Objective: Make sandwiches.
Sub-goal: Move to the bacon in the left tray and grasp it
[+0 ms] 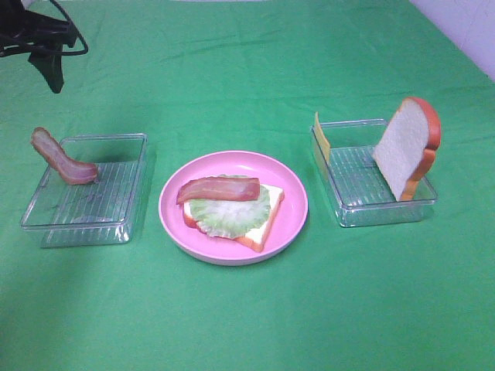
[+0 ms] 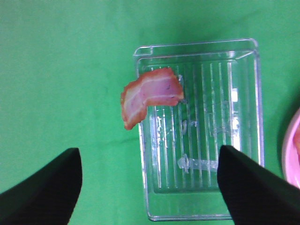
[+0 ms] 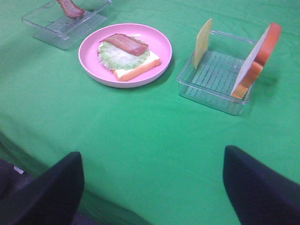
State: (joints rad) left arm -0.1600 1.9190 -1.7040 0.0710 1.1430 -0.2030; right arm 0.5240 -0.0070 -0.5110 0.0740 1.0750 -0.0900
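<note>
The sandwich lies on a round pink plate in the middle: one bread slice, pale green lettuce, and a bacon strip on top. Another bacon strip leans over the rim of the left clear tray. In the right clear tray, a yellow cheese slice and a second bread slice stand on edge. My left gripper hangs open above the left tray, holding nothing. My right gripper is open over bare cloth, well short of the plate.
A green cloth covers the whole table. Part of the left arm shows as a black shape at the far left corner. The cloth's near edge drops off beside the right gripper.
</note>
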